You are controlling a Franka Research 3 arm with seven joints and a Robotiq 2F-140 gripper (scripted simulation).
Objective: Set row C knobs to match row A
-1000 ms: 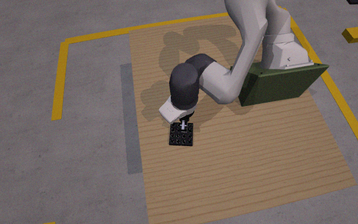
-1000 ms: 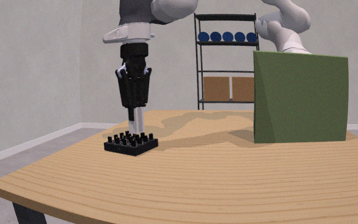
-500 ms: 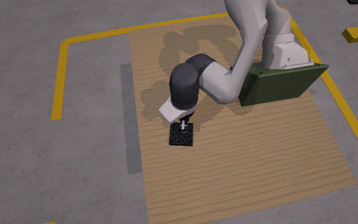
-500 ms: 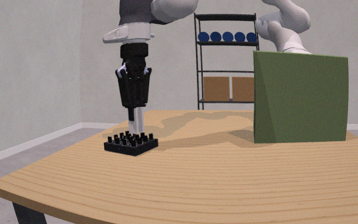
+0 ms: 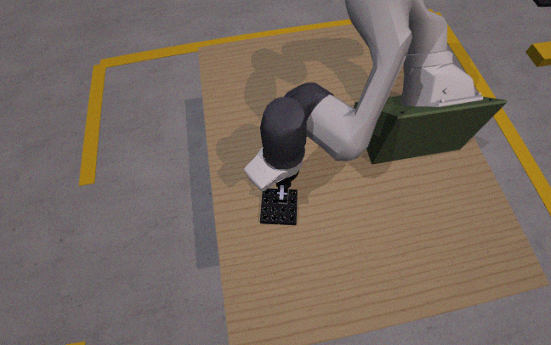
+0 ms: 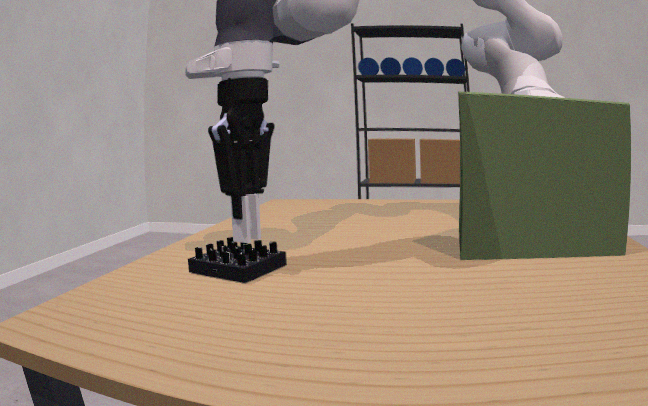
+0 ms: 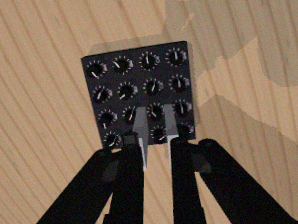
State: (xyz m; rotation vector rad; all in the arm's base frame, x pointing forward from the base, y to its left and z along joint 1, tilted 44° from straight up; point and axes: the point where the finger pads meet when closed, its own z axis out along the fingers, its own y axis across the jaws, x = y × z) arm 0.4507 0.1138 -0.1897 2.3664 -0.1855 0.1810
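Note:
The black knob box [image 5: 279, 206] stands on the wooden table, with its grid of small black knobs showing in the wrist view [image 7: 141, 94]. In the side view it sits at the table's left [image 6: 237, 260]. My gripper [image 7: 155, 118] hangs straight down over the box edge nearest the wrist camera. Its two pale fingertips stand a narrow gap apart, on either side of one knob [image 7: 157, 129] in the two nearest rows. The tips reach about knob height [image 6: 246, 235]. I cannot tell whether the pads touch the knob. I cannot read any knob names, but the knobs' white lines show in the wrist view.
A large green block [image 6: 542, 175] carrying the arm's base stands at the table's right rear. A dark shelf [image 6: 410, 110] with blue discs and brown boxes stands behind the table. Yellow floor tape [image 5: 91, 123] runs around the table.

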